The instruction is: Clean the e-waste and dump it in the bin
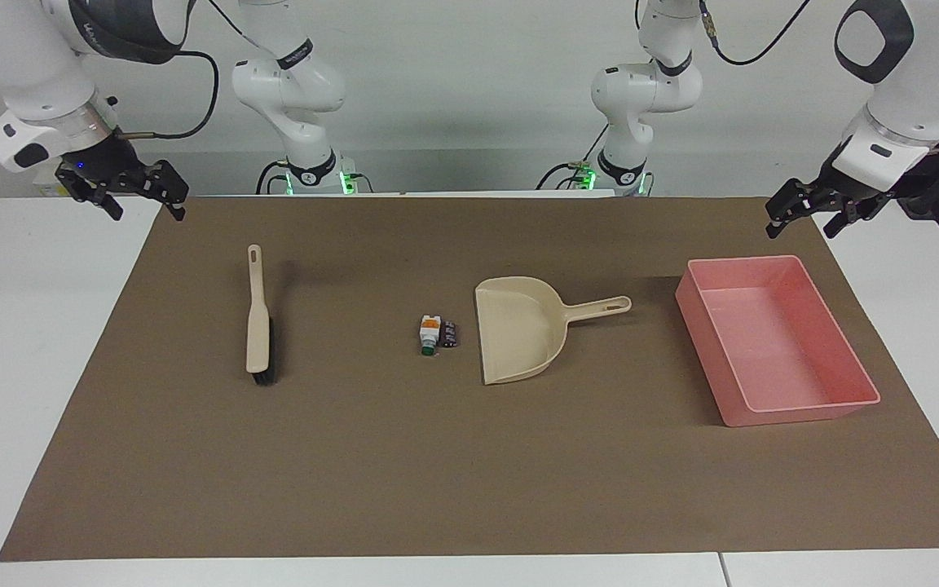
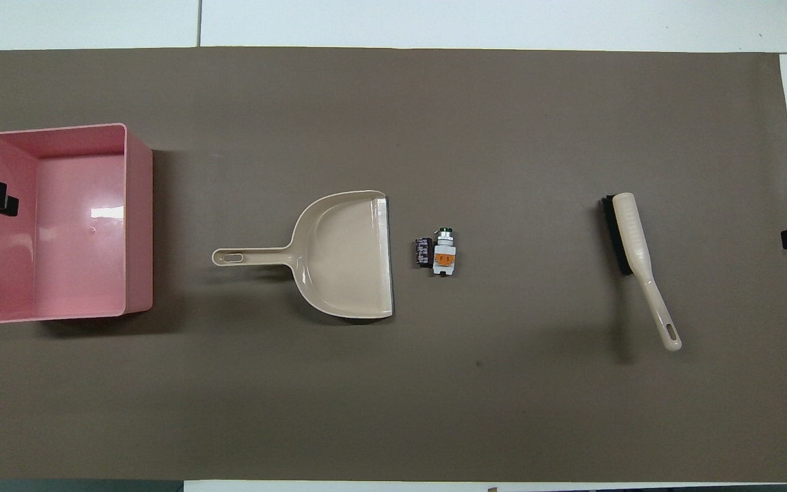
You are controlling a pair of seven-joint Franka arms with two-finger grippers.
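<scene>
Here, pink sloped-walled bin [image 1: 775, 338], tiny stubby e-waste [image 1: 438, 333]

The light is bright and even. It comes from above. Soft dark shadows lie on the brown mat [image 1: 469, 456] beside the pink bin [image 2: 65, 222], the dustpan [image 2: 342, 256] and the brush [image 2: 636, 260]. A white shine glints inside the bin. Everything looks sharp.
</scene>
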